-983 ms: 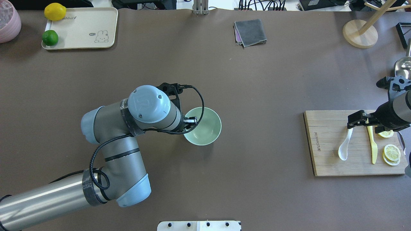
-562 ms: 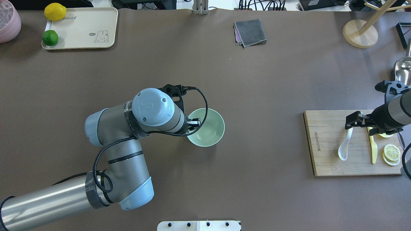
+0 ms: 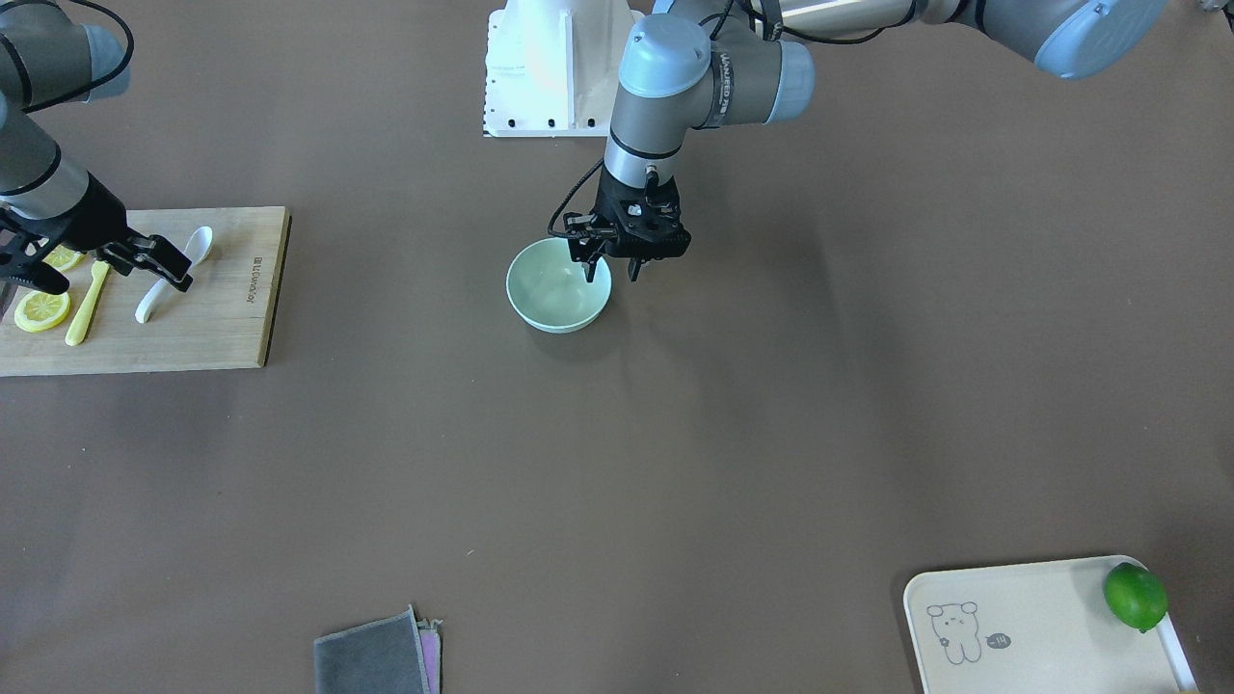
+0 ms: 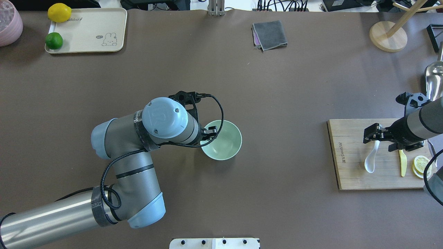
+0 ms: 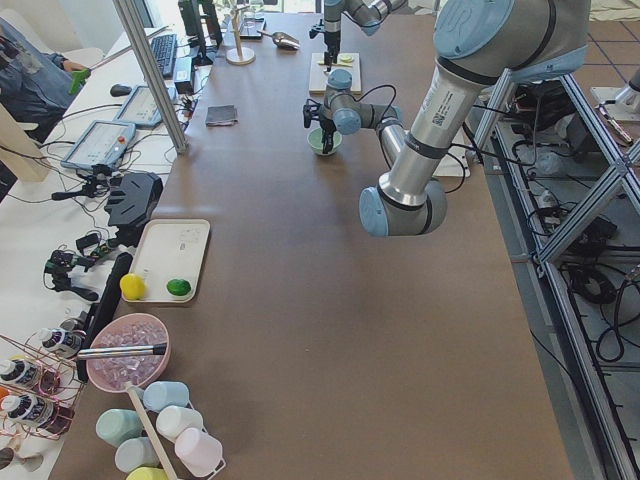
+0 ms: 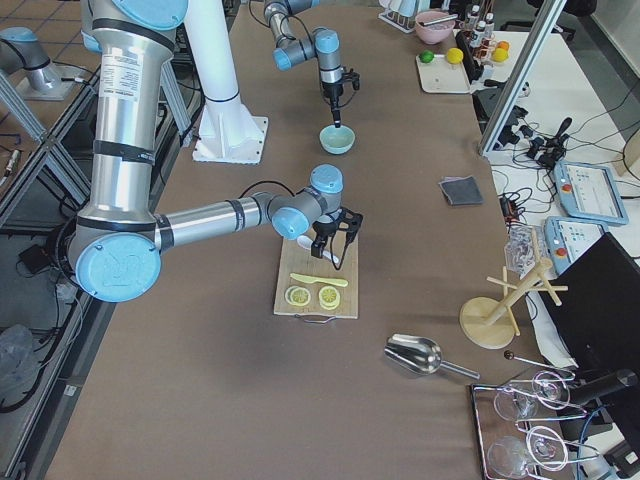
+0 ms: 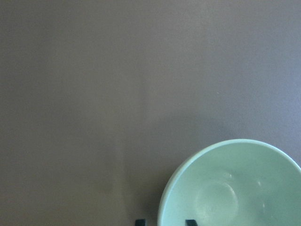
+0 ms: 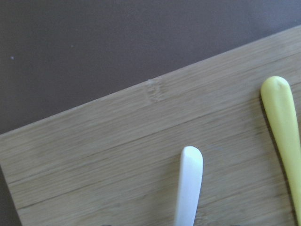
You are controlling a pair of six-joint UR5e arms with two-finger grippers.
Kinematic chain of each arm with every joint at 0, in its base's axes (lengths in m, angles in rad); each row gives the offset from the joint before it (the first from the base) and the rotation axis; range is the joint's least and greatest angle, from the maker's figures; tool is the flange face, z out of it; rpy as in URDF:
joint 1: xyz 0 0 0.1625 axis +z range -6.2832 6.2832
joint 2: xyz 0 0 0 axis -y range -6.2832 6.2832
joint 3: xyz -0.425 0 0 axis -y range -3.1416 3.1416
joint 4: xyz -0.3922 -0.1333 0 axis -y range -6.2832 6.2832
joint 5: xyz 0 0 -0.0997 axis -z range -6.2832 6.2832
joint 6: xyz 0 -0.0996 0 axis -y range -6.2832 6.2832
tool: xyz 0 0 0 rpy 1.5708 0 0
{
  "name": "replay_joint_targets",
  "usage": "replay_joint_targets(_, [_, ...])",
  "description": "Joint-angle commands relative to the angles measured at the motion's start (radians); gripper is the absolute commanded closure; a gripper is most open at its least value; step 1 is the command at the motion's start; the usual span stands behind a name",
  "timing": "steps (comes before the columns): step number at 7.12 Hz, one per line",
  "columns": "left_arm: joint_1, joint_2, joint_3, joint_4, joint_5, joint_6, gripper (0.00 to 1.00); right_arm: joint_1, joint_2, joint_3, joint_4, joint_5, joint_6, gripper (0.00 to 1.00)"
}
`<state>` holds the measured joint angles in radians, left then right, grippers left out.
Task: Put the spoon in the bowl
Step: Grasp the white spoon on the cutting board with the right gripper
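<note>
Grasp approach: the right gripper, jaws apart, hovers over the handle of the spoon, which lies on the board. Descent and closure likely come next. The left gripper, jaws apart, straddles the rim of the bowl.

- We take this for a robotics lab, not a home kitchen. Two grey industrial arms with pale blue joint caps, the left arm and the right arm, stand by a white pedestal at one long surface covered by a brown mat.
- Bare aluminium posts edge the bench. Beside it we see control pendants, a keyboard and bundled cables.
- A person sits at the side bench among this gear.
- The kitchenware looks like props to us: a tray with a lemon and a lime, a cutting board, a metal scoop and plastic cups.
</note>
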<state>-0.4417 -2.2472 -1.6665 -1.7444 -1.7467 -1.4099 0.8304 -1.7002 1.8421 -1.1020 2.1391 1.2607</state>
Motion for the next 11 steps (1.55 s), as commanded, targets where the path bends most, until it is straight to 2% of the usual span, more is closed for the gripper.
replay_joint_targets(1, [-0.002, 0.003, -0.001, 0.002, 0.006, 0.0, 0.02, -0.033, 0.005, -0.023, 0.007, -0.01, 0.009, 0.2])
replay_joint_targets(3, [-0.002, 0.003, -0.002, 0.003, 0.004, -0.003, 0.02, -0.034, -0.002, -0.05, 0.054, -0.016, 0.014, 0.36])
replay_joint_targets(4, [-0.002, 0.003, -0.003, 0.003, 0.004, -0.004, 0.02, -0.033, -0.002, -0.044, 0.054, -0.016, 0.017, 0.59])
replay_joint_targets(5, [-0.002, 0.003, -0.004, 0.003, 0.004, -0.004, 0.02, -0.033, -0.002, -0.044, 0.054, -0.018, 0.017, 0.95])
replay_joint_targets(6, [-0.003, 0.003, -0.01, 0.003, 0.004, -0.004, 0.02, -0.033, -0.002, -0.041, 0.056, -0.016, 0.016, 1.0])
replay_joint_targets(9, [-0.011, 0.011, -0.05, 0.016, 0.003, -0.004, 0.02, -0.031, -0.002, -0.008, 0.054, -0.018, 0.017, 1.0])
replay_joint_targets(10, [-0.035, 0.041, -0.126, 0.069, -0.004, 0.006, 0.02, -0.033, 0.016, 0.029, 0.045, -0.013, 0.02, 1.0])
replay_joint_targets(11, [-0.069, 0.114, -0.213, 0.08, -0.01, 0.072, 0.02, -0.031, 0.072, 0.037, 0.039, -0.014, 0.026, 1.0])
